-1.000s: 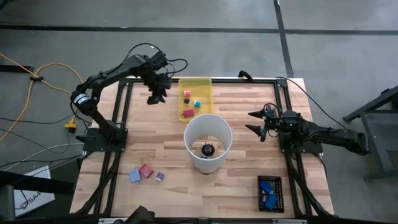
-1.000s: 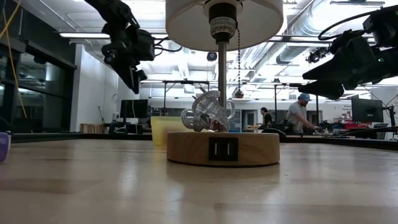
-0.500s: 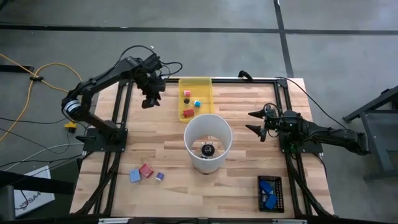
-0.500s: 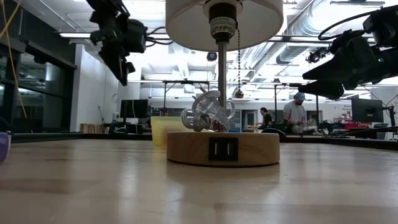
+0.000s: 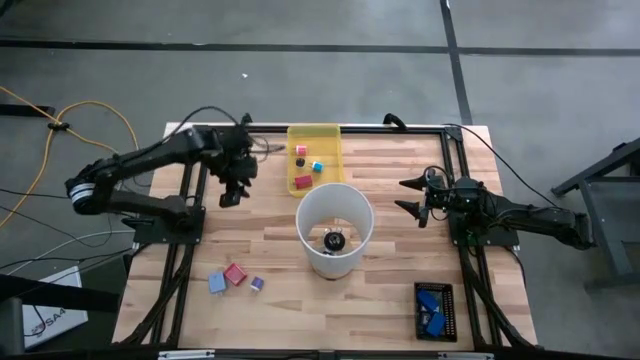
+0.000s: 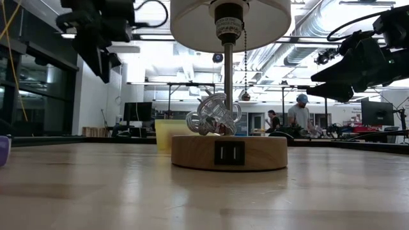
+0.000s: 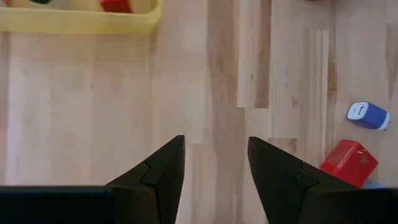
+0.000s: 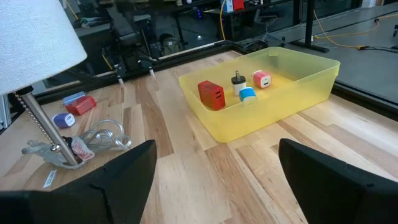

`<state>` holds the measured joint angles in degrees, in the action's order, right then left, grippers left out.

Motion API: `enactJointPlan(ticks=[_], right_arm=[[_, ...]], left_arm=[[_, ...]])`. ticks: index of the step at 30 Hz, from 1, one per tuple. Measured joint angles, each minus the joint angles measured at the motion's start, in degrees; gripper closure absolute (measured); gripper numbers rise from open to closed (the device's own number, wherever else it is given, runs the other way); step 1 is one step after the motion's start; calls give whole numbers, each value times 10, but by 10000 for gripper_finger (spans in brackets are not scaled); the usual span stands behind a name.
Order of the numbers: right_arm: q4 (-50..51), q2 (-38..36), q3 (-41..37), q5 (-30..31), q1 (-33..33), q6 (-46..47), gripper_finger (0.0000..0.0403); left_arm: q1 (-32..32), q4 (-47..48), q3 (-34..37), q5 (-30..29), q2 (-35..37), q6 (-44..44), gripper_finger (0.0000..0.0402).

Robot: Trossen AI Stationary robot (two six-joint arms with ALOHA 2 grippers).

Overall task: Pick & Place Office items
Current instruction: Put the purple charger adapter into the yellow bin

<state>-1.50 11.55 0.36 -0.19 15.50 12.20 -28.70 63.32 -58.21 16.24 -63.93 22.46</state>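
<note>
Hovering empty beside the yellow tray (image 5: 314,158), the left gripper (image 5: 231,190) holds its jaws slightly apart; loose chargers (image 5: 235,276) lie nearer it than the idle, wide-open right gripper (image 5: 412,196).

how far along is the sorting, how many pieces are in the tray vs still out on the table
Done: four small pieces already lie in the yellow tray. In hand: nothing; the left tool hangs empty over bare wood beside the tray, fingers apart, and the right tool waits open by the lamp. Left: three pieces, blue, red and purple, sit near the table's front left, plus bright-blue items at front right.
</note>
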Motion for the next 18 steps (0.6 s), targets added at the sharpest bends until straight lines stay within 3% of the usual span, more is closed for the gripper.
enactJointPlan(ticks=[18], right_arm=[[0, 0, 0, 0, 0, 0, 78]], left_arm=[[414, -13, 13, -226, 14, -424, 232]])
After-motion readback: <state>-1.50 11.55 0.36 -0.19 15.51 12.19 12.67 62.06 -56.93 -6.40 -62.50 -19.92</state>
